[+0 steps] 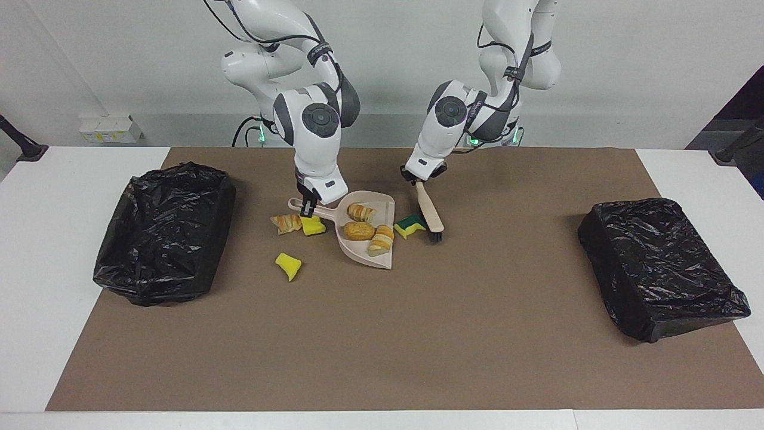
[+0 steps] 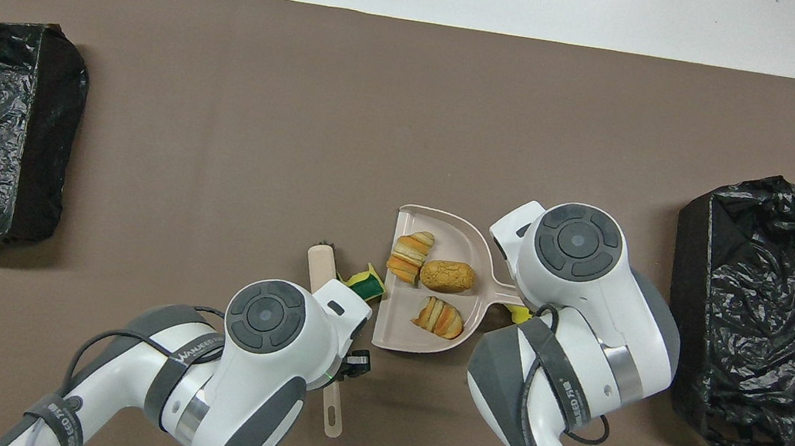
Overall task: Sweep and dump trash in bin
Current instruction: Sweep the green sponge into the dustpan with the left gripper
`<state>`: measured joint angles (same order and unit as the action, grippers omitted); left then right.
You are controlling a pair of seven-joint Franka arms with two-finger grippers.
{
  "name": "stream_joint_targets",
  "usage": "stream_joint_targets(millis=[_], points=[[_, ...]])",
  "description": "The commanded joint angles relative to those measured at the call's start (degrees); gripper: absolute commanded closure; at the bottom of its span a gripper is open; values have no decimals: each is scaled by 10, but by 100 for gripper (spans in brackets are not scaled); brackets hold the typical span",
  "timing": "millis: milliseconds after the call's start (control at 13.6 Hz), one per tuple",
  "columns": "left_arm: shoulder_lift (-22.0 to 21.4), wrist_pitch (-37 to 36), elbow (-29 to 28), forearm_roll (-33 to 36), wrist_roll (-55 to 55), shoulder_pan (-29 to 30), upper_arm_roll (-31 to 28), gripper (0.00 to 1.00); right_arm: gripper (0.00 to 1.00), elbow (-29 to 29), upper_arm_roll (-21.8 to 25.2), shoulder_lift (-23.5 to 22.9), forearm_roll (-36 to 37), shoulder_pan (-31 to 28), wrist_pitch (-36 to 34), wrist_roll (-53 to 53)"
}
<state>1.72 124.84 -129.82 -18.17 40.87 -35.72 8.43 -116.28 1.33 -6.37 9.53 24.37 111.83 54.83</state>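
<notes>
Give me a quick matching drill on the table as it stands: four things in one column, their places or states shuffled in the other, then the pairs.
Things:
1. dustpan
2. brush
3. green-layered sponge
4. yellow wedge

Places or states:
A. lying alone on the mat, outside the pan
B. handle held by the left end effector
C. at the pan's open edge, bristles against it
D. holding three bread pieces, handle held by the right end effector

Pairs: 1-D, 2-B, 3-C, 4-A
</notes>
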Motion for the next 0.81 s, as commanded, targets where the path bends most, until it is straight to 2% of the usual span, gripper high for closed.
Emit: stream_joint_targets(millis=[0, 147, 368, 589, 736], points=[[18, 21, 42, -17, 50, -36, 12, 100, 100, -16, -5, 12, 0, -4, 17, -13], [20, 22, 46, -17, 52, -35, 20, 100, 100, -16, -5, 12, -1, -4, 17, -13], [17, -27, 45, -9, 51, -25, 17, 100, 100, -16, -5, 12, -1, -4, 17, -13], [-5, -66, 49, -7, 51, 18, 14, 100, 100, -16, -5, 12, -1, -4, 17, -13], [-7, -80, 56, 4, 53, 21, 13, 100, 100, -16, -5, 12, -2, -5, 17, -13]])
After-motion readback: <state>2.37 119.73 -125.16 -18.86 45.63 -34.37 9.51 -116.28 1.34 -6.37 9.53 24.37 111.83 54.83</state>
